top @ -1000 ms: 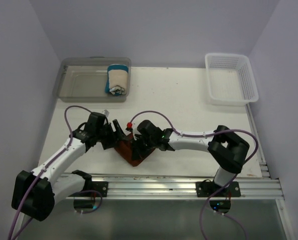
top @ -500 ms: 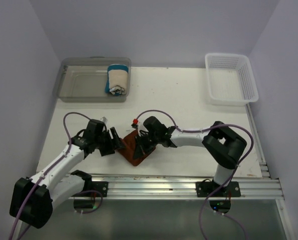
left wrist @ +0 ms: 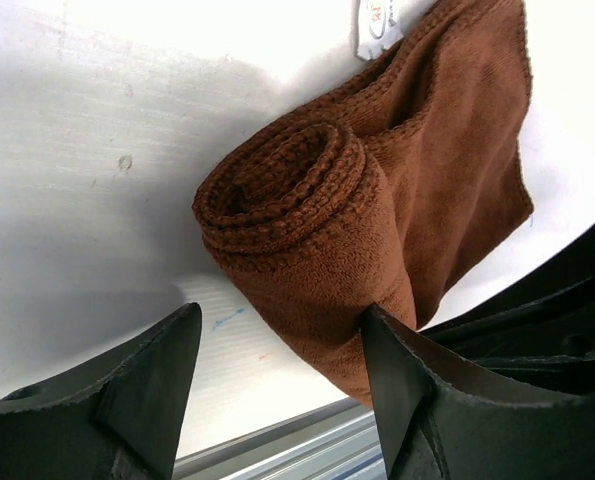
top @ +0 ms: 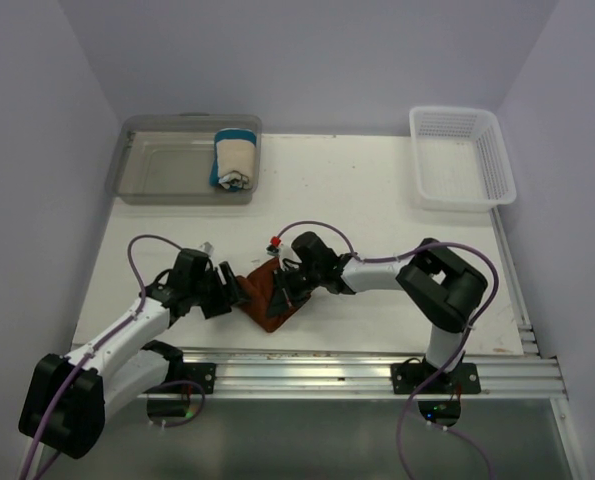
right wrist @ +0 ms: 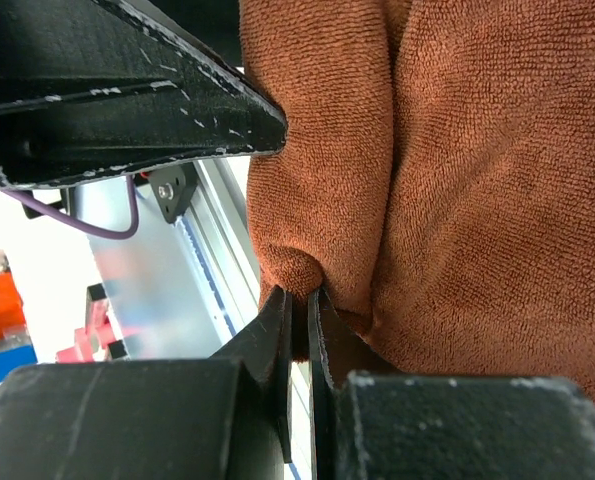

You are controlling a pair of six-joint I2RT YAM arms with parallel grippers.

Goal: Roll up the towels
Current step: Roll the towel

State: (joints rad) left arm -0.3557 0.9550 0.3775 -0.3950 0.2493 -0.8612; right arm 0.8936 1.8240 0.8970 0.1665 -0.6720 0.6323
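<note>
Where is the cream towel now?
Top view: the cream towel lies rolled in the right end of the clear bin, far left on the table.

Looking at a white table (top: pixel 377 210) spreading beneath the left pincer (top: pixel 234 291) and the right pincer (top: pixel 281 297), lightly scuffed beyond them. Seeing plain pale lilac walls (top: pixel 307 60) closing in beyond and to both sides. Noting an aluminium rail (top: pixel 327 368) running along the table edge on their near side, soft even light falling throughout.
</note>
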